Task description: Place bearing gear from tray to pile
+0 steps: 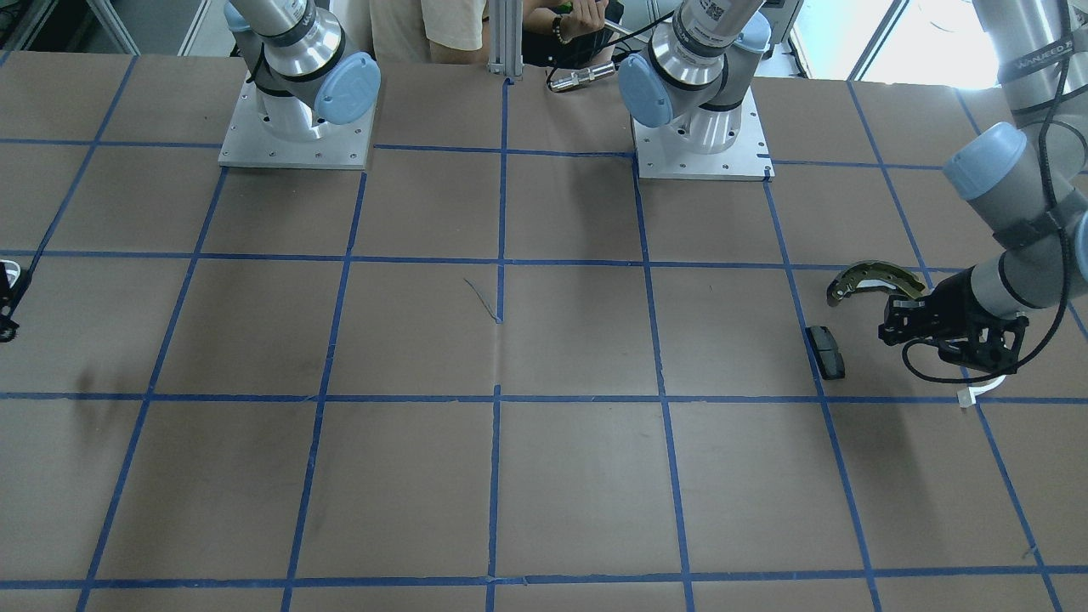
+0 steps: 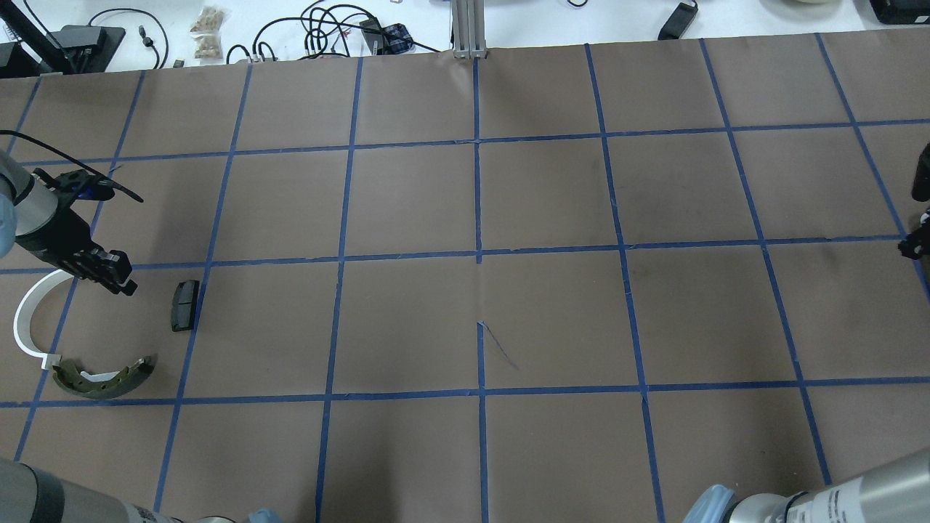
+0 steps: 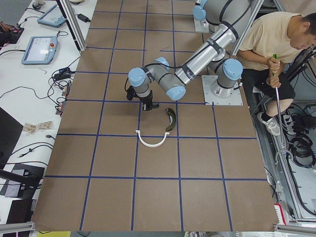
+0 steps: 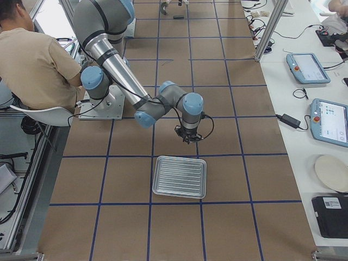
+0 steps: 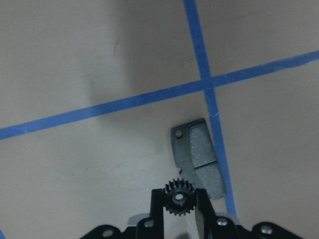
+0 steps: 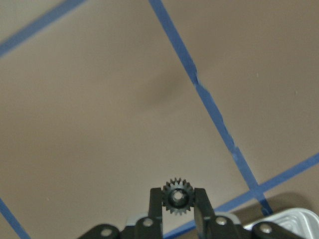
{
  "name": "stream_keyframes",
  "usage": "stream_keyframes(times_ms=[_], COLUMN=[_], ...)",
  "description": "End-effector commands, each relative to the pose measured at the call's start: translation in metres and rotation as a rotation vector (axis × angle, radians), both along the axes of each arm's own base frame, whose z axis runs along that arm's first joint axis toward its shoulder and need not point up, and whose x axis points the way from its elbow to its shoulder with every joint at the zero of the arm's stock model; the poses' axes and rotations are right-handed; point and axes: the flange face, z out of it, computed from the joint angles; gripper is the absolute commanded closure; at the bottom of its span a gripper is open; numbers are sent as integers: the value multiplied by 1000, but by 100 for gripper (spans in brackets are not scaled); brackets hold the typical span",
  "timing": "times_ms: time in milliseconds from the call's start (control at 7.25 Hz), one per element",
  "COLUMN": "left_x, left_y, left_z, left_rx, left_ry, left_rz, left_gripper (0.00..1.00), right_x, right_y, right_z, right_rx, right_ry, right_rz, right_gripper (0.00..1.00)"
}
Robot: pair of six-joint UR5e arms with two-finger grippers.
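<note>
Left gripper (image 2: 120, 280): at the table's left end, black fingers closed to a narrow gap on a small gear and pointed down among the pile's parts.
Bearing gear (image 5: 178, 197): black and toothed with a round bore, pinched flat between the fingertips. It does not touch the paper.
Pile (image 2: 51, 357): three loose parts lying flat.
White plastic arc (image 2: 22, 319): a thin, smooth half-ring. The left arm covers its upper end in the overhead view and most of it in the front-facing view.
Brake shoe (image 2: 102, 381): a curved olive-gold metal piece with holes along it, touching the arc's lower end.
Black pad (image 2: 184, 305): a small matte rectangle, just beyond the fingertips and apart from the other two parts.
Table (image 2: 479, 218): brown paper gridded with blue tape, with a thin dark scratch near the middle.
Right gripper (image 6: 178, 199): at the far right edge, closed on a gear of its own.
Second gear (image 6: 177, 195): black and toothed, the same shape as the first, held above bare paper.
Tray (image 4: 179, 176): ribbed and silvery with rounded corners, just beside the right gripper. We see nothing lying in it.
Operator (image 3: 276, 39): seated in a beige shirt behind the arms' bases.
</note>
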Motion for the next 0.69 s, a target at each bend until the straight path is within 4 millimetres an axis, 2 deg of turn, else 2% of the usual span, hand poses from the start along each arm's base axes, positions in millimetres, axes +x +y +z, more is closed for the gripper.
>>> stream_keyframes(times_ms=[0,138,276,414,552], left_x=[11,12,12,9,6], left_y=[5,6,7,10,15], left_z=[-22,-31,-39,-49,-58], left_rx=[35,57,71,69,67], left_ry=[22,23,31,28,26], left_rz=[11,8,10,11,15], left_gripper=[100,100,100,100,100], right_x=[153,211,279,364,434], right_y=[-22,-32,-36,-24,-6], right_z=[13,17,20,21,19], right_rx=[-17,-47,-96,-95,-92], right_ry=[3,2,-30,-46,-64], right_rz=[-168,-261,-409,-484,-571], right_gripper=[100,100,100,100,100])
